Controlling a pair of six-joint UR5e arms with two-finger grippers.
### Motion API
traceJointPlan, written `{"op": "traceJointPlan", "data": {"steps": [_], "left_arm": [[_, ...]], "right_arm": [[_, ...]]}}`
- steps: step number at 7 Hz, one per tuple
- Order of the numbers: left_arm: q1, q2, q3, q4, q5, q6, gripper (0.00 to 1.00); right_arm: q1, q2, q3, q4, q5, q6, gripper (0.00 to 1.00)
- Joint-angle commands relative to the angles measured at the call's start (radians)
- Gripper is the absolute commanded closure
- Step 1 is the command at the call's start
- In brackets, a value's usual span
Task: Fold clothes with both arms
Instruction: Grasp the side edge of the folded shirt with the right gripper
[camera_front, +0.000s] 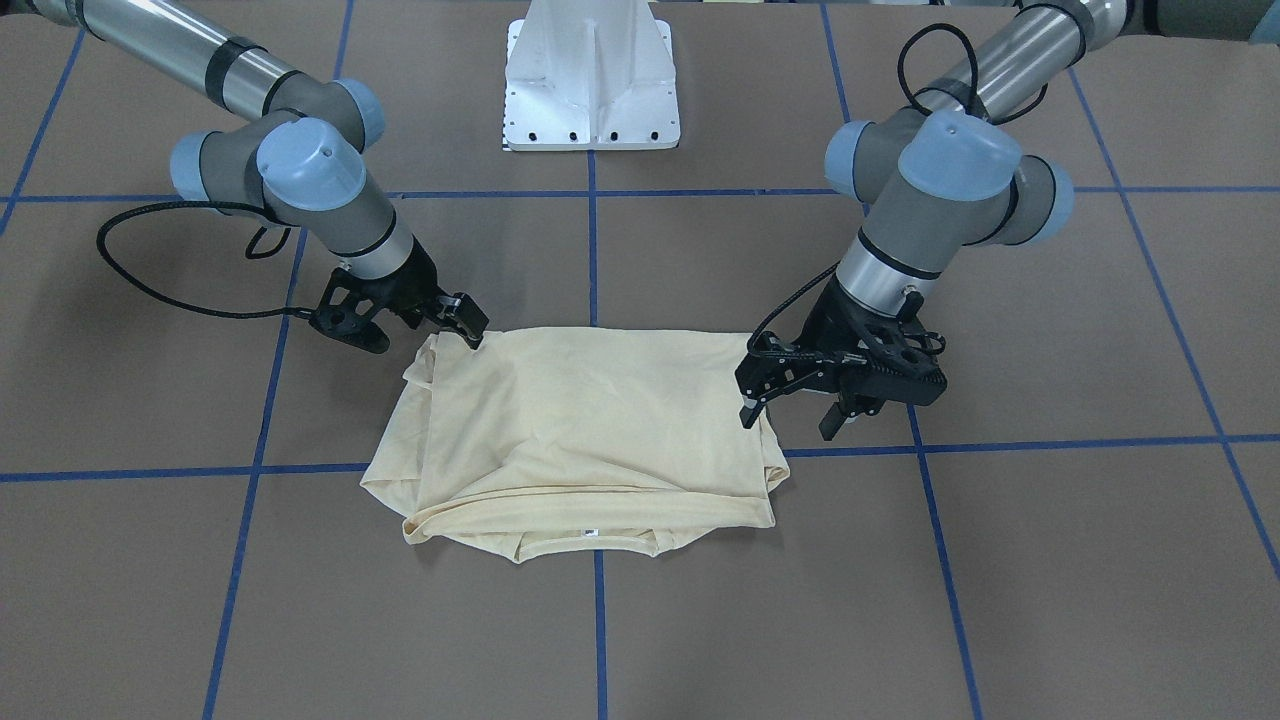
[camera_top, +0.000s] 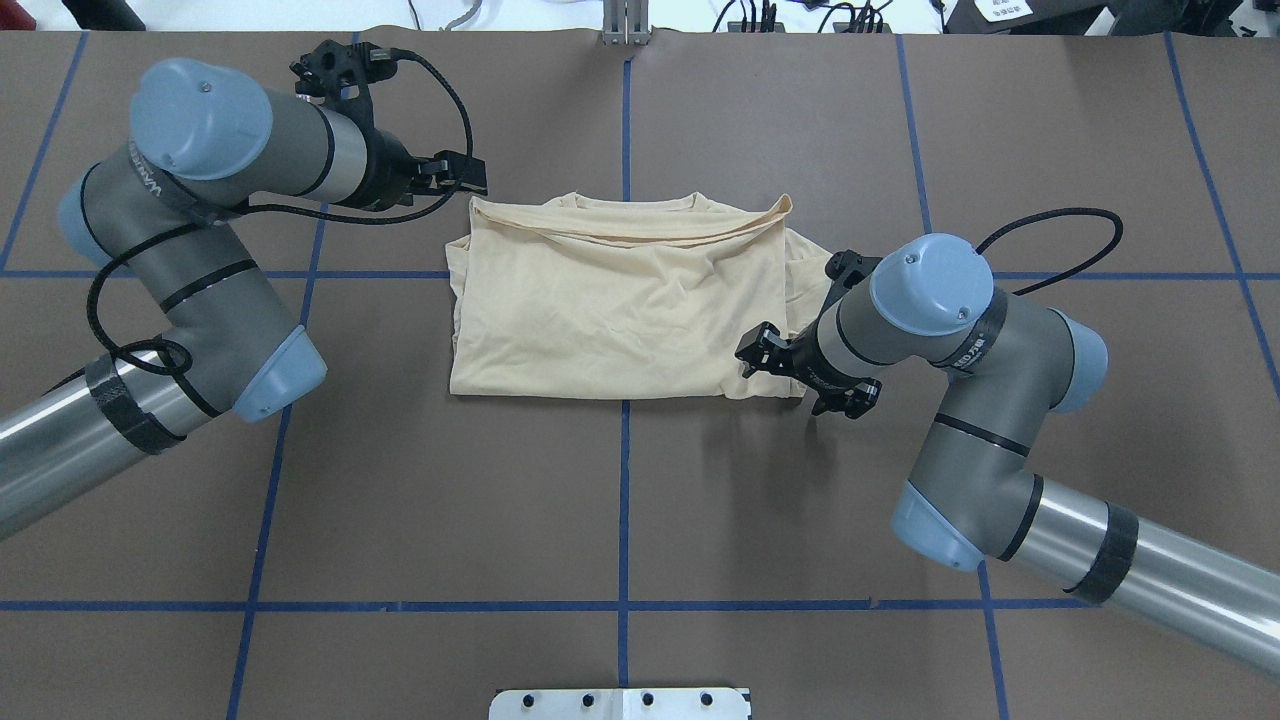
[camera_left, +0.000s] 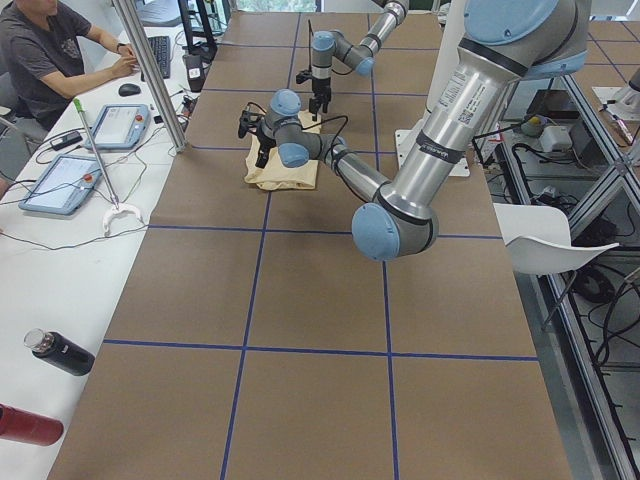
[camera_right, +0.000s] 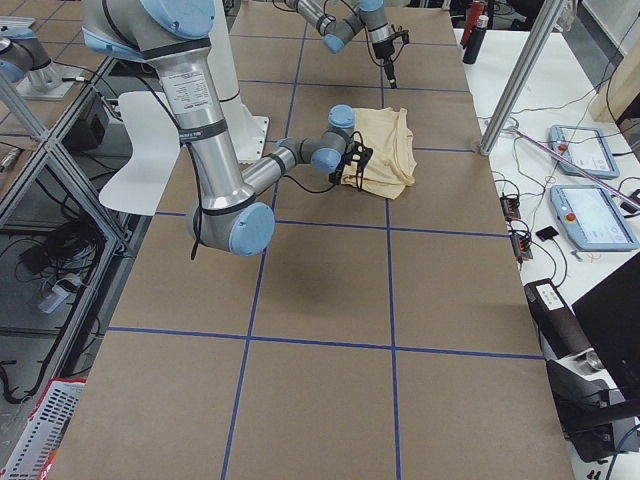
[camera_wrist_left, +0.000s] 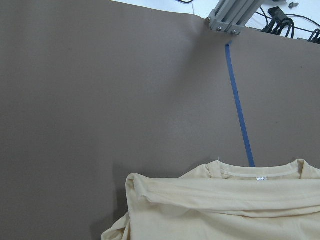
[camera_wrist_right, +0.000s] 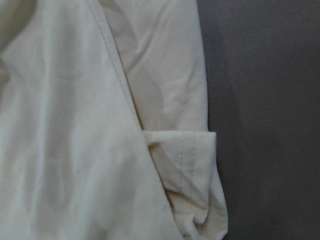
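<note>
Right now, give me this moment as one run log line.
T-shirt: folded, flat | left gripper: jaws open, empty, beside T-shirt | right gripper: at T-shirt corner, jaws open

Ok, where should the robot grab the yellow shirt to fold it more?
Probably a corner of a short side edge, pinched from above, coming from outside. The shirt lies flat as a wide rectangle, so only its edges offer a lip; the right hand is at one corner.

Brown table top (camera_top: 640, 500) gridded with blue tape (camera_top: 623, 480), white side desk (camera_left: 40, 280) with tablets (camera_left: 60, 183), white chair (camera_left: 545, 240), aluminium post (camera_left: 150, 75)
</note>
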Motion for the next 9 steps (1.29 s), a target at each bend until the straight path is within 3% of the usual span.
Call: {"op": "traceJointPlan", "data": {"steps": [1,4,6,7,8,9], "left_arm": [[0.003,0.002,0.002,0.000,0.000,0.002,0.01],[0.004,0.002,0.002,0.005,0.000,0.002,0.01],[0.004,0.009,0.005,0.003,0.002,0.003,0.01],[0.004,0.011,0.004,0.003,0.000,0.003,0.01],[0.004,0.011,0.005,0.003,0.000,0.005,0.01],[0.004,0.011,0.005,0.003,0.002,0.005,0.01]], "right_arm": [[-0.001,0.006,-0.002,-0.009,-0.028,-0.002,0.05],[-0.005,0.008,-0.016,-0.009,-0.028,-0.007,0.09],[-0.011,0.014,-0.017,-0.009,-0.028,-0.005,0.28],[-0.014,0.012,-0.017,-0.010,-0.028,-0.007,0.30],[-0.014,0.015,-0.016,-0.022,-0.031,-0.005,0.56],[-0.014,0.015,-0.014,-0.022,-0.045,-0.002,0.92]]}}
